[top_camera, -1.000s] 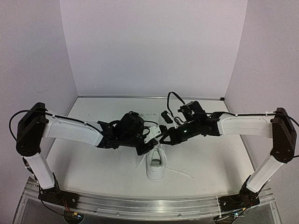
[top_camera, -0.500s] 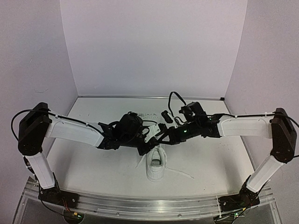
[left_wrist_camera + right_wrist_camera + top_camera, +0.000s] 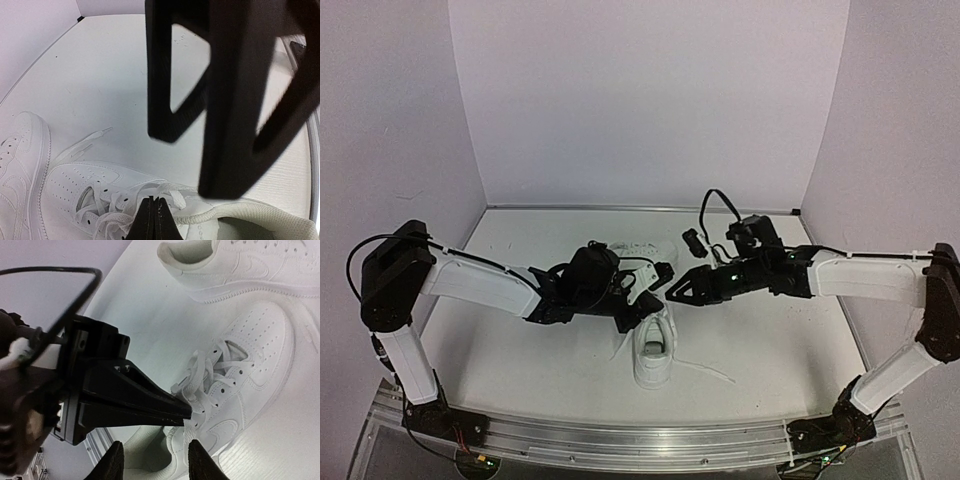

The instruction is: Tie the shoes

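Step in hand, as judged: working the laces of one shoe, with no finished bow visible yet. The left gripper [image 3: 154, 220] is closed, its tips pinching the laces [image 3: 202, 375] directly above the eyelet row of the front shoe [image 3: 654, 352]. The right gripper [image 3: 156, 462] hangs just beside that pinch point, above the collar end of the front shoe, jaws apart and holding nothing. The front shoe rests sole-down on the desk [image 3: 520, 360], roughly midway between the two arms. One lace end trails loose on the desk to the right of the front shoe. The laces above the tongue of the front shoe look slack and bunched; whether a first knot exists there cannot be told. The rear shoe [image 3: 240, 265] lies near the front shoe, on the side away from the arm bases, untouched; its lacing is not clear enough to assess. Next move, as judged: bring the right gripper down onto a free strand next to the left gripper's pinch, close on that strand alone, then draw the two strands apart across the front shoe without lifting it. Count: two shoes, two arms, two grippers, one desk.
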`<action>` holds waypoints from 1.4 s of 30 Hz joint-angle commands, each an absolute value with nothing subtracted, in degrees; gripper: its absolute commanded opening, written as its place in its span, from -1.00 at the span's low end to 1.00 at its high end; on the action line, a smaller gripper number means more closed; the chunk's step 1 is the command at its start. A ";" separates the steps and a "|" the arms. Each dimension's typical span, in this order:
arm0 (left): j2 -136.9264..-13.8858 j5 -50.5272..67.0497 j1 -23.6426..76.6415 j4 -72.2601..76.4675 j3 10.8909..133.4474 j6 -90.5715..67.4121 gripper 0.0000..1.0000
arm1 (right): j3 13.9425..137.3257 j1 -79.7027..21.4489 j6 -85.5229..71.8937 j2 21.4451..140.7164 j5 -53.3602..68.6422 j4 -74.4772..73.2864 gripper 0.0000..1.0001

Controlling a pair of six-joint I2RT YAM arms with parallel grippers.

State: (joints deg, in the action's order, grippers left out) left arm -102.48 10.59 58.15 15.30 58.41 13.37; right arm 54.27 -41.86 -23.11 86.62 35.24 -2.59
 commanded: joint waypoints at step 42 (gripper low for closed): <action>-99.25 6.75 58.63 -0.65 60.99 26.02 -1.00 | 54.50 -37.31 -27.65 101.76 51.30 16.37 -0.70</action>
